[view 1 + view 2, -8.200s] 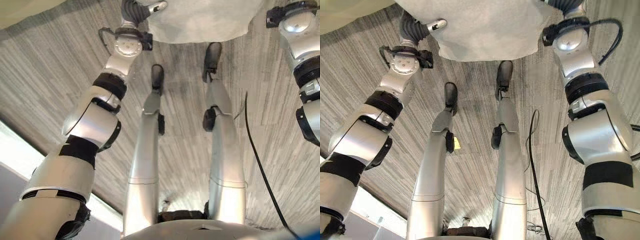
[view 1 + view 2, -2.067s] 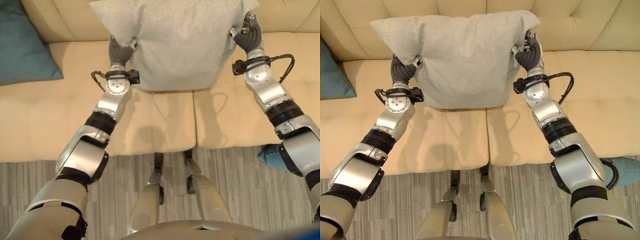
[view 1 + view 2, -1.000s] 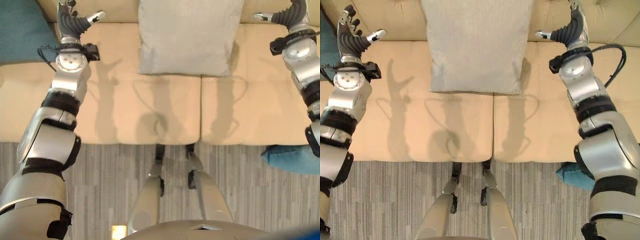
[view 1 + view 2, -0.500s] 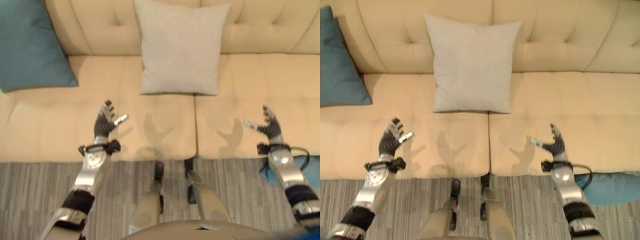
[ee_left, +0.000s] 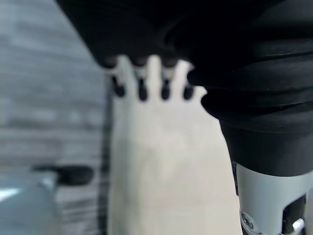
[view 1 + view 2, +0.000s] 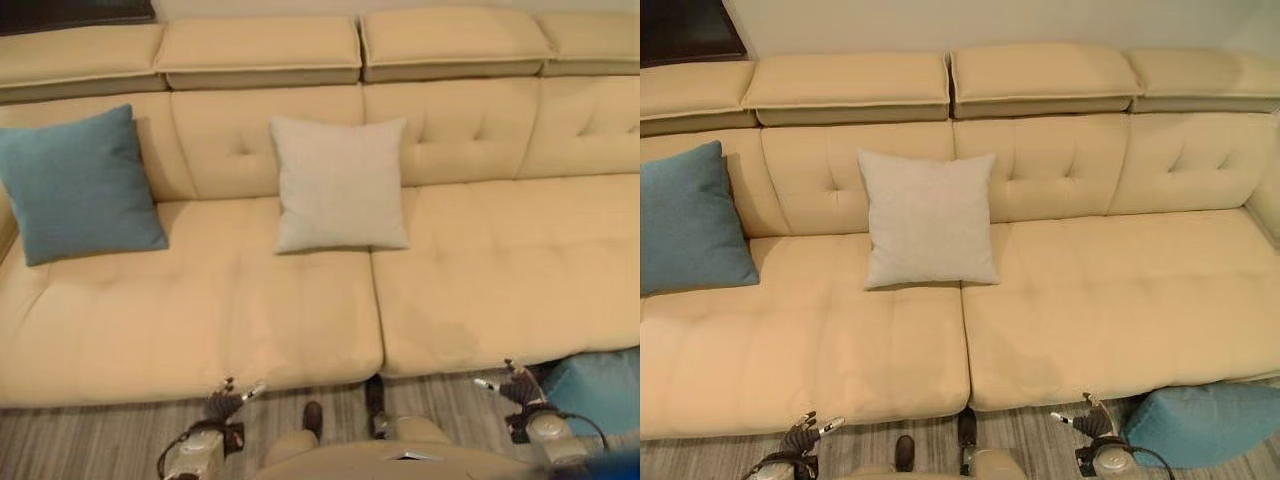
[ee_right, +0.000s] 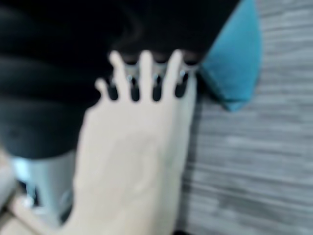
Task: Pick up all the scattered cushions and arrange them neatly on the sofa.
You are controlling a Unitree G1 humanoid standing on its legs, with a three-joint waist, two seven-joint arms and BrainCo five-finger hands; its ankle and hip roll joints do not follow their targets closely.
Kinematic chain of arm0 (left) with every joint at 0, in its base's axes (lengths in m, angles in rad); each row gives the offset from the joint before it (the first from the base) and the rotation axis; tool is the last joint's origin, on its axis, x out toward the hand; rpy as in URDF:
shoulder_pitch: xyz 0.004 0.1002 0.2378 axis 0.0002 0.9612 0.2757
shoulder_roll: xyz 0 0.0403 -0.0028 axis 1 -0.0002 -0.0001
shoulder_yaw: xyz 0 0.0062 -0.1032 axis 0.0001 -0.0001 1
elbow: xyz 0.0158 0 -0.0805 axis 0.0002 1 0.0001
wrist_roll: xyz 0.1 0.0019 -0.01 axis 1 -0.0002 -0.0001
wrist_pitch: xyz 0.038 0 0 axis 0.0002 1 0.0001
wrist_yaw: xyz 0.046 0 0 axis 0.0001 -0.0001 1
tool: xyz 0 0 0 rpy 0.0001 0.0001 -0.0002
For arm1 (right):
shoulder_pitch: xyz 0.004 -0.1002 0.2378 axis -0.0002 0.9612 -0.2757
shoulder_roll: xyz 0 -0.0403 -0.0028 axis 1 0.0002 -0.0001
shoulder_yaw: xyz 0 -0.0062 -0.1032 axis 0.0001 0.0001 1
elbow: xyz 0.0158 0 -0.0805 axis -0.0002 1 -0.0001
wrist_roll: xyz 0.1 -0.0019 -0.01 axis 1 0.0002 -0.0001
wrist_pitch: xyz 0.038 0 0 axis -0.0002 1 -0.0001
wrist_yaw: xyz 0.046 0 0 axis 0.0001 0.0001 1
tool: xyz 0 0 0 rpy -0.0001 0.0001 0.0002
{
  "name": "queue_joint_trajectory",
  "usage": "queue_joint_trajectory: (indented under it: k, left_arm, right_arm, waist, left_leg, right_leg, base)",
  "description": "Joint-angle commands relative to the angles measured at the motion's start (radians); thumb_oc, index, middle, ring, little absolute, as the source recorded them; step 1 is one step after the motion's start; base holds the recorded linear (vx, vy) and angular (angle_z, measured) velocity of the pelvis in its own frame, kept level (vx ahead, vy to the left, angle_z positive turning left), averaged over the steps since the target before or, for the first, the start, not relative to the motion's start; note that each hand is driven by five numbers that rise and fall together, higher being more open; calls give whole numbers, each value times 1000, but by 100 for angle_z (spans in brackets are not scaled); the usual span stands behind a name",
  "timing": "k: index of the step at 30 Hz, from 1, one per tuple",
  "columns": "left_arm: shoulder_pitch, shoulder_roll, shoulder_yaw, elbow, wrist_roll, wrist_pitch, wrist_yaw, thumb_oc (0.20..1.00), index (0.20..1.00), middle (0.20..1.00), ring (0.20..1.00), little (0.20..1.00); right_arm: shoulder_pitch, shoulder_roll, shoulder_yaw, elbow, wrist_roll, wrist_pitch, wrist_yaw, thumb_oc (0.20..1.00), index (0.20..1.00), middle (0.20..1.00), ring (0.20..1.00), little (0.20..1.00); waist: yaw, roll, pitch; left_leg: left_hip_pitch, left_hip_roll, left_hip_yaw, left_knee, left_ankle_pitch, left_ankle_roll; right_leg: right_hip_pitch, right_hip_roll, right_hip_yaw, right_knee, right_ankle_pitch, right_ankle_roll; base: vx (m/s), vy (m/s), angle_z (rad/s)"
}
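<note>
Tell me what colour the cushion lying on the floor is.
Teal blue. The floor cushion shows best in the right eye view, by the sofa's front edge.

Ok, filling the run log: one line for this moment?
grey cushion: on sofa | teal cushion: floor | left hand: open | right hand: open

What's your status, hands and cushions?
Left hand and right hand open, empty, low by the sofa front. Grey cushion and teal cushion upright on sofa. Another teal cushion on floor, right.
</note>
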Motion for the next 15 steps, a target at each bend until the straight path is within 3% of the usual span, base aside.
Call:
queue_joint_trajectory:
  k: [1,2,5,8,12,13,14,15]
  left_arm:
    - [-37,8,31,-69,-2,-27,15,1000,1000,1000,1000,1000]
    - [-37,1,30,-56,-5,-25,12,1000,1000,1000,1000,1000]
    - [-57,-4,15,-31,4,-21,4,1000,1000,1000,1000,1000]
    - [-86,2,-3,-16,37,-17,6,1000,1000,1000,1000,1000]
    - [-99,6,-8,-9,50,-16,9,1000,1000,1000,1000,1000]
    - [-106,7,-7,0,62,-15,12,1000,1000,1000,1000,1000]
    - [-112,16,-5,10,52,-15,15,1000,1000,1000,1000,1000]
    - [-111,16,-3,17,57,-12,14,1000,1000,1000,1000,1000]
  right_arm:
    - [-51,-46,4,-16,-19,11,1,1000,1000,1000,1000,1000]
    - [-59,-46,8,10,-22,16,7,1000,1000,1000,1000,1000]
    - [-76,-49,-4,58,-7,32,9,1000,1000,1000,1000,1000]
    - [-115,-40,-4,103,-6,49,6,1000,1000,1000,1000,1000]
    - [-133,-30,-5,112,-3,51,5,1000,1000,1000,1000,1000]
    - [-148,-20,-5,123,-5,54,5,1000,1000,1000,1000,1000]
    - [-157,-6,-3,114,-10,57,3,1000,1000,1000,1000,1000]
    - [-153,-4,-2,116,-17,55,1,1000,1000,1000,1000,1000]
  waist:
    - [30,6,26]
    - [31,8,26]
    - [16,15,14]
    - [12,12,17]
    - [19,6,22]
    - [25,3,26]
    - [46,7,43]
    - [54,16,46]
  left_leg:
    - [22,-45,-252,52,72,-11]
    - [37,-53,-289,43,59,-8]
    - [77,-37,-267,-11,22,3]
    - [93,-58,-179,-52,-26,45]
    - [91,-75,-130,-65,-43,63]
    - [93,-79,-73,-87,-56,74]
    - [86,-64,-5,-83,-72,77]
    - [83,-57,8,-84,-70,78]
  right_leg:
    - [83,-8,73,29,-47,127]
    - [74,-1,103,38,-43,134]
    - [57,-5,148,45,-25,150]
    - [9,-25,204,64,10,188]
    - [-27,-32,236,64,35,215]
    - [-65,-40,236,67,54,239]
    - [-114,-71,56,112,33,223]
    - [-105,-87,-27,142,0,198]
  base:
    - [-52,91,-94]
    - [-40,110,-119]
    - [-55,185,-106]
    - [-101,235,-65]
    - [-108,156,-95]
    - [-299,179,-99]
    - [-357,207,-132]
    - [-324,129,-180]
